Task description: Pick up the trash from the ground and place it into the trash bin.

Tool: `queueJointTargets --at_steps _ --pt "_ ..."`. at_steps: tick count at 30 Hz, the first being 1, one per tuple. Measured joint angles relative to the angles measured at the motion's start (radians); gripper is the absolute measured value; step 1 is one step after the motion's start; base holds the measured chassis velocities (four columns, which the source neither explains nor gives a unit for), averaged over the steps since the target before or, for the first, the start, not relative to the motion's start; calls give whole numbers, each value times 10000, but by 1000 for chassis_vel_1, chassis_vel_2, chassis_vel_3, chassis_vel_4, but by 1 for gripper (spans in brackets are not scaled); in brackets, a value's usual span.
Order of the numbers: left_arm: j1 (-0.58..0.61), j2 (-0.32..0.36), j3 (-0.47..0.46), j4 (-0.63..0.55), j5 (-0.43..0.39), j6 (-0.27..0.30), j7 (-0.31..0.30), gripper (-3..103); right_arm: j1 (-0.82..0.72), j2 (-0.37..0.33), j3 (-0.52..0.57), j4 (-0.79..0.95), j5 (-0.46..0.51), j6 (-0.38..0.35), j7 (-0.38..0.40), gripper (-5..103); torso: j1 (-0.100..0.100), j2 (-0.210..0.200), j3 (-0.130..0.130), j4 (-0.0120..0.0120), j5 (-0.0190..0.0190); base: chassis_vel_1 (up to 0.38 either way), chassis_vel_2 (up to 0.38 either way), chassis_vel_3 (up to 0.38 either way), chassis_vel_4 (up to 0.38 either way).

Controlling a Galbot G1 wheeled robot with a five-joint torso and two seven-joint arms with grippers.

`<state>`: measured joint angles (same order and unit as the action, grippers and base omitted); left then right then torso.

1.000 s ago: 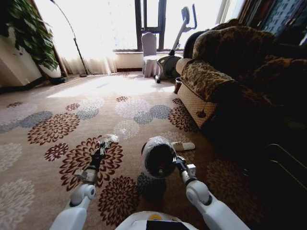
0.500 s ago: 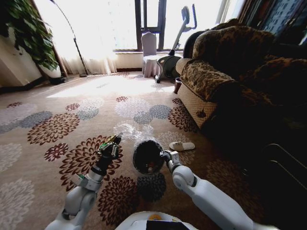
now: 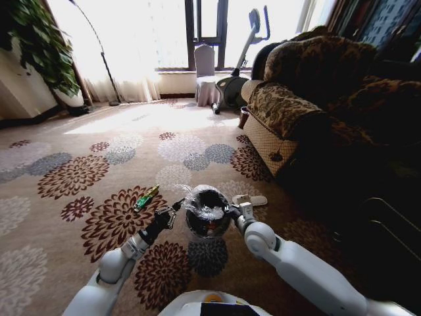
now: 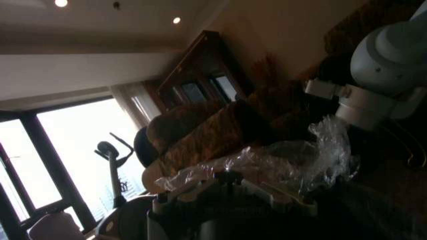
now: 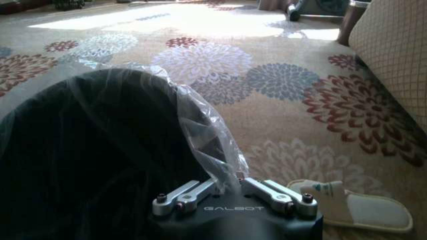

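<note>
Since a moment ago, my left gripper (image 3: pixel 176 209) has swung in beside the trash bin (image 3: pixel 208 212), jaws narrow and apparently empty. My right gripper (image 5: pixel 229 191) is clamping the bin's liner rim, holding it tilted above the carpet (image 3: pixel 79 131). A green wrapper (image 3: pixel 146 197) is lying on the carpet nearby; I judge it needs picking next.

Strong daylight enters through the window (image 3: pixel 197 33) at twelve o'clock, blowing out the carpet (image 3: pixel 66 197) beyond. The sofa (image 3: pixel 316 99) at two o'clock lies in deep shadow. Left wrist view dim, soft.
</note>
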<state>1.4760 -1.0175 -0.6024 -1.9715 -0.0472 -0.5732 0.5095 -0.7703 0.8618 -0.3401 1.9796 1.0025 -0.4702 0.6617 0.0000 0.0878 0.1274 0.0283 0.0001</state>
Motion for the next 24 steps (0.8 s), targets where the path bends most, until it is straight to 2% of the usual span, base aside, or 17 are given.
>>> queueJointTargets --at_steps 1,2,3,5,6,9,14,24 --pt "-168 215 -16 2 390 -163 170 0 59 -57 -24 37 108 -27 29 0 0 0 0 0 -2 0 0 0 0" --pt "-604 683 69 66 1104 -485 598 0 191 -161 -118 134 401 -61 132 0 0 0 0 -1 1 0 0 0 0" --pt "-604 683 69 66 1104 -485 598 0 191 -161 -118 134 401 -61 132 0 0 0 0 -1 1 0 0 0 0" --pt "-1178 1108 356 277 1932 -810 993 0 287 -272 -247 267 644 -103 223 0 0 0 0 1 0 0 0 0 0" --pt "-1178 1108 356 277 1932 -810 993 0 287 -272 -247 267 644 -103 223 0 0 0 0 1 0 0 0 0 0" --pt "-2006 1430 926 683 2939 -1230 1306 0 311 -484 -361 531 867 -146 276 0 0 0 0 0 -2 0 0 0 0" --pt "-2921 1476 1492 1010 3496 -1361 1423 0 211 -742 -465 825 916 -167 253 0 0 0 0 -2 -1 0 0 0 0" --pt "-3748 1435 2213 1263 3573 -1427 1536 0 203 -623 -635 863 1023 -174 251 0 0 0 -1 0 2 0 0 0 0"
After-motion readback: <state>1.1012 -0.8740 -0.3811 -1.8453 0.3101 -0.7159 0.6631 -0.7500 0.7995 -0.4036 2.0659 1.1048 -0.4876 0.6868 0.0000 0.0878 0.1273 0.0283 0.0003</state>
